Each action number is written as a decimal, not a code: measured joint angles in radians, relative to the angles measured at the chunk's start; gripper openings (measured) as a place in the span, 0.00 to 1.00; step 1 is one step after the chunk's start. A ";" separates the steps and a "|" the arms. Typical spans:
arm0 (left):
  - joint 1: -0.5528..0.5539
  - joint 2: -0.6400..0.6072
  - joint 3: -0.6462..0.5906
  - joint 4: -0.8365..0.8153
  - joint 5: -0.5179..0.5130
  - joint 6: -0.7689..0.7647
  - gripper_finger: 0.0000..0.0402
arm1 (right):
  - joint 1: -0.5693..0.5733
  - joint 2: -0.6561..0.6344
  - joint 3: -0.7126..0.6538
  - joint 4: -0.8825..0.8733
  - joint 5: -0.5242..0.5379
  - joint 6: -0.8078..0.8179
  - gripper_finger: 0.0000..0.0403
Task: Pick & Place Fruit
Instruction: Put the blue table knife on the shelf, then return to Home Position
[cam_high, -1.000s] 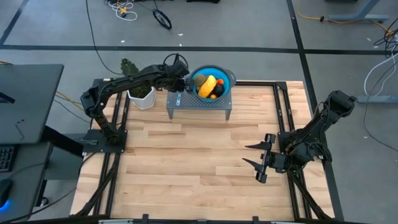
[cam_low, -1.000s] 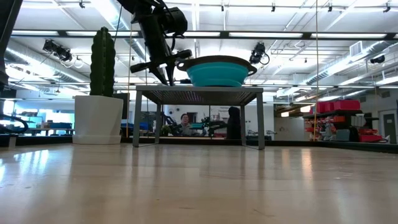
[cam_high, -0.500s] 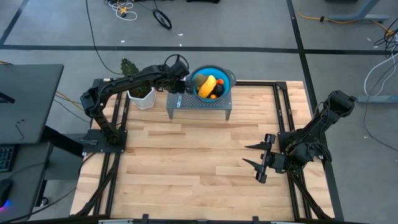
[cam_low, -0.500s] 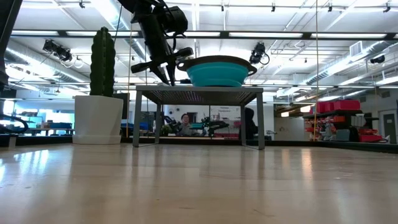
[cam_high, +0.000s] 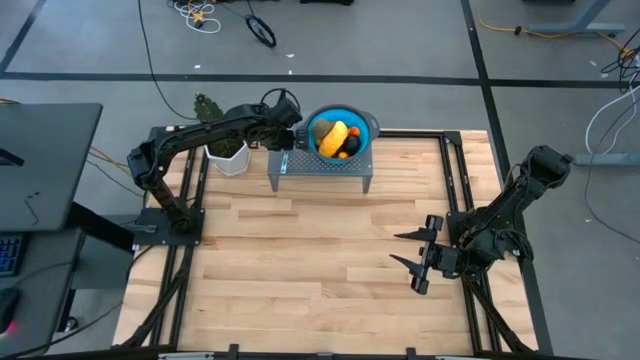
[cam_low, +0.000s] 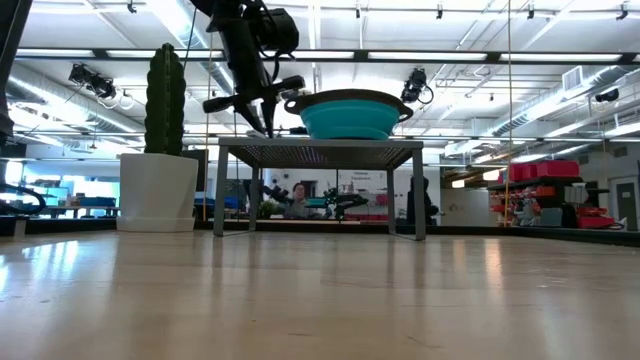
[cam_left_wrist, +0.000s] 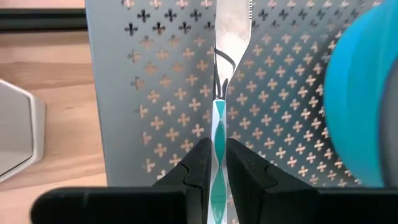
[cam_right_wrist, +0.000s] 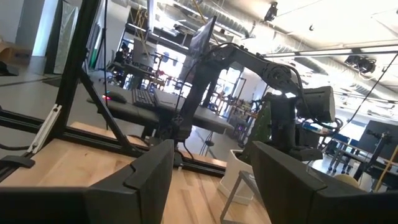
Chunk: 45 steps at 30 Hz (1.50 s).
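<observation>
The fruit (cam_high: 337, 138) lies in a blue bowl (cam_high: 362, 124) on a grey perforated stand (cam_high: 320, 172) at the table's far edge: a yellow-orange oblong (cam_high: 333, 136), a near-black ball (cam_high: 352, 147), orange-red bits and an olive-green piece. In the low view the bowl (cam_low: 345, 112) hides the fruit. My left gripper (cam_left_wrist: 214, 149) hangs over the stand's left end (cam_high: 282, 143), shut on a thin silver-and-blue knife (cam_left_wrist: 219, 118). My right gripper (cam_high: 418, 260) waits open above the table's near right part. My left gripper pinches the knife's blue-striped handle (cam_left_wrist: 219, 127) between its two fingers (cam_left_wrist: 198, 165), which lie along the knife. The silver blade (cam_left_wrist: 230, 31) points away over the stand's top. A dark curved reflection lies on the blade.
A green cactus (cam_high: 210, 108) in a white pot (cam_high: 229, 157) stands just left of the stand, close under my left arm. Black frame rails run along the table's left and right sides. Bare wooden tabletop (cam_high: 310, 260) stretches from the stand to the near edge.
My left gripper has drifted a little toward the table's left, still shut on the knife. A person in the room behind has walked to the right.
</observation>
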 joint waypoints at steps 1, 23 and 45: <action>0.000 0.000 0.000 0.006 -0.003 -0.001 0.12 | 0.000 0.000 0.000 0.000 0.001 0.000 0.56; -0.016 0.003 0.000 0.014 -0.076 -0.047 0.19 | 0.000 0.000 0.000 0.000 -0.004 0.008 0.56; -0.114 -0.136 0.037 0.015 -0.203 0.123 0.19 | 0.000 0.000 0.000 0.000 0.004 0.004 0.56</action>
